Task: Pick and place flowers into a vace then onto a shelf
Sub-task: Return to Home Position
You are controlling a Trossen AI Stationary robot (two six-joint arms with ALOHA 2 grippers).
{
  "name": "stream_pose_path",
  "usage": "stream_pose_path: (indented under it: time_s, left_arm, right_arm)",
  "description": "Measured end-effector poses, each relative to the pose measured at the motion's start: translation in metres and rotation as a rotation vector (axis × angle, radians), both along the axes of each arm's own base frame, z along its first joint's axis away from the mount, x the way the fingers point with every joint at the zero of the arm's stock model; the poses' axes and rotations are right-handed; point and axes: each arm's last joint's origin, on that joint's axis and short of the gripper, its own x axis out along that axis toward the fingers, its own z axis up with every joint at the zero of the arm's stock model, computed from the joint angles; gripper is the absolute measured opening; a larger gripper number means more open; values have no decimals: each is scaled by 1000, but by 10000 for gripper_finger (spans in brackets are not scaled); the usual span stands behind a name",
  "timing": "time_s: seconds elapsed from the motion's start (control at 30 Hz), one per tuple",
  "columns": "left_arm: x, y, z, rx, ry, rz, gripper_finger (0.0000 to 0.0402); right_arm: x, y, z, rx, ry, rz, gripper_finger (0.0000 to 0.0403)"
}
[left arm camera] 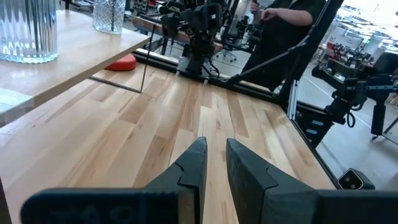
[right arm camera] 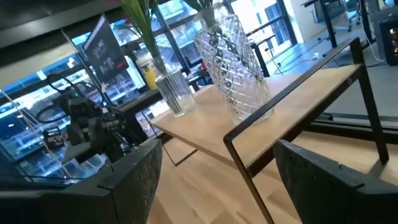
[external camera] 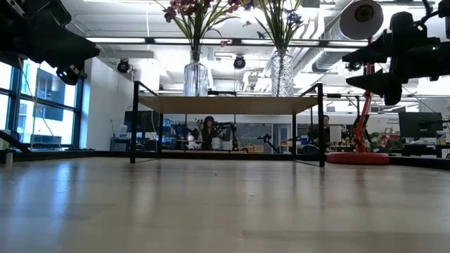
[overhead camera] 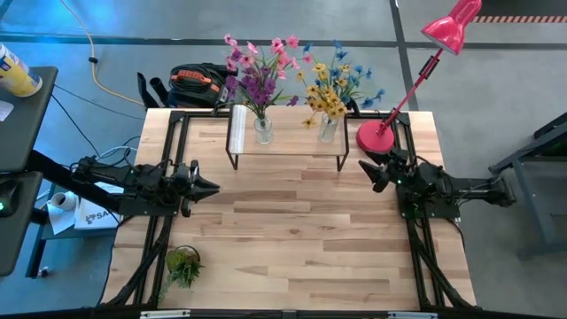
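Flowers (overhead camera: 266,71) aren't being held by anything right now. Right gripper (overhead camera: 373,174) is hovering with its fingers spread wide and nothing between them, just off the shelf (overhead camera: 292,143) end by the red lamp (overhead camera: 376,135). Left gripper (overhead camera: 205,186) is sitting nearly closed, only a sliver of gap, also empty, a bit farther out from the other end. Both bunches are standing upright on the shelf plank, the pink-purple bunch (overhead camera: 255,81) in the ribbed vase (overhead camera: 263,130) and the blue-yellow bunch (overhead camera: 335,87) in the diamond-cut vase (overhead camera: 329,128), which is nearer the right arm. I'm guessing going home just means backing away without clipping that shelf leg. Low view is showing both vases sitting flat on the plank, while overhead the blooms are hiding the vase mouths
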Motion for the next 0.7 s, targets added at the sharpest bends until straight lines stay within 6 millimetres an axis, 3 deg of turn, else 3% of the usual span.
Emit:
stream_pose_path:
  time_s: [0.7]
  left_arm:
    - [0,0,0,0,0,0,95]
  right_arm:
    - [0,0,-1,0,8,-1,303]
